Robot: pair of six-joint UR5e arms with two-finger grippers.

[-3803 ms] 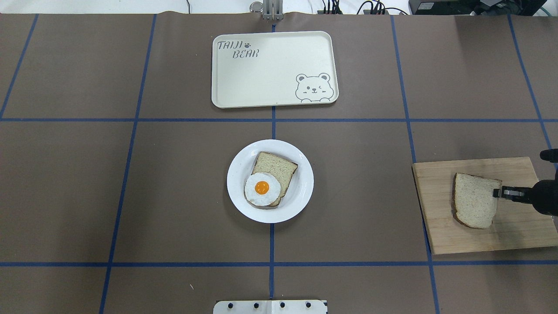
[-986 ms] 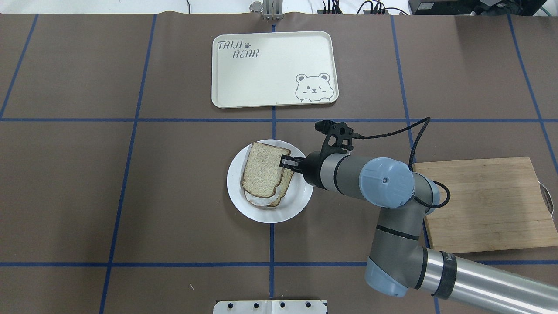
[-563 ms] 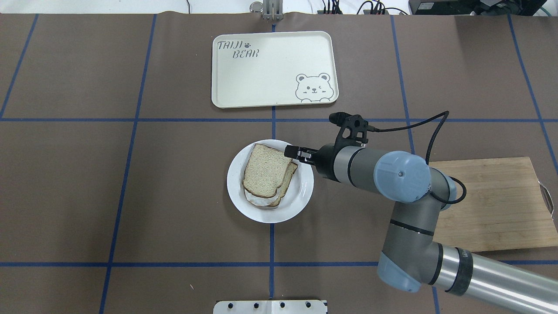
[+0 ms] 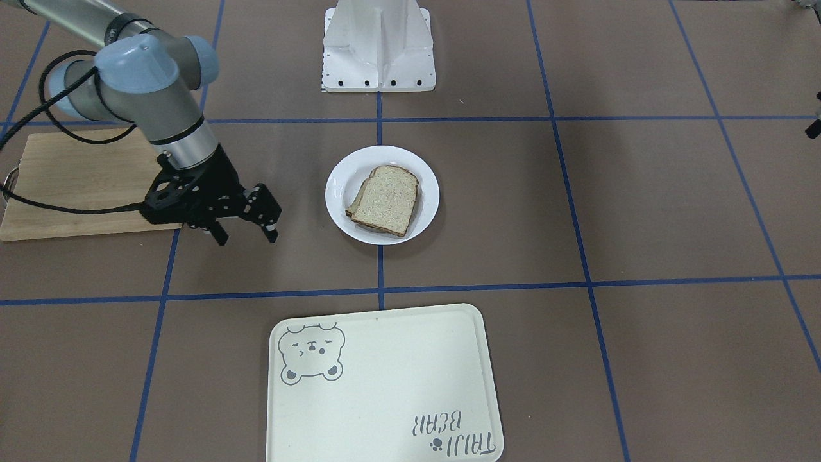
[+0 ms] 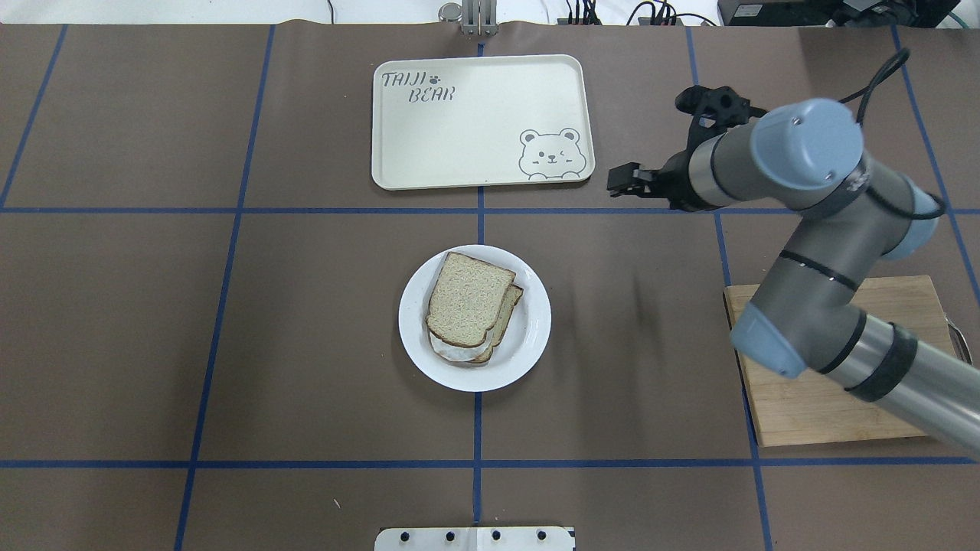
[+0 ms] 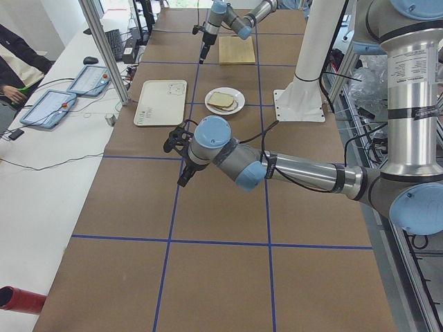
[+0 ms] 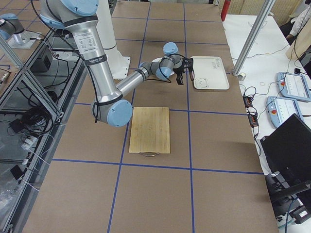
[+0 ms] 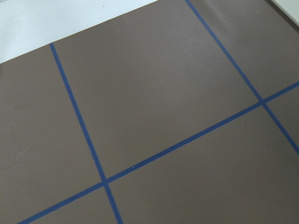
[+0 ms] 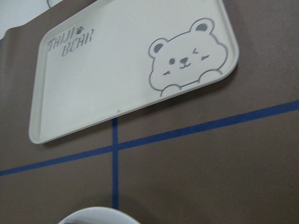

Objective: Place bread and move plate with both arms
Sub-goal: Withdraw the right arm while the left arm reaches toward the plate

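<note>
The bread (image 5: 467,298) lies flat on top of the egg slice (image 5: 459,354) on the white plate (image 5: 530,337) at the table's middle; a strip of egg white shows under it. It also shows in the front view (image 4: 385,200) on the plate (image 4: 340,186). My right gripper (image 5: 624,181) is open and empty, raised off to the plate's far right, near the tray's bear corner; its fingers (image 4: 272,231) stand apart. My left gripper (image 6: 183,176) shows only in the left side view, raised over bare table; it is open.
A cream bear tray (image 5: 475,122) lies beyond the plate, also in the right wrist view (image 9: 117,79). A wooden cutting board (image 5: 880,383) lies at the right, partly under my right arm. The left wrist view shows mostly brown table with blue tape lines.
My right gripper carried the bread from the board onto the egg slice, let it go, and has drawn back up toward the tray's right corner. The bread stays on the plate.
</note>
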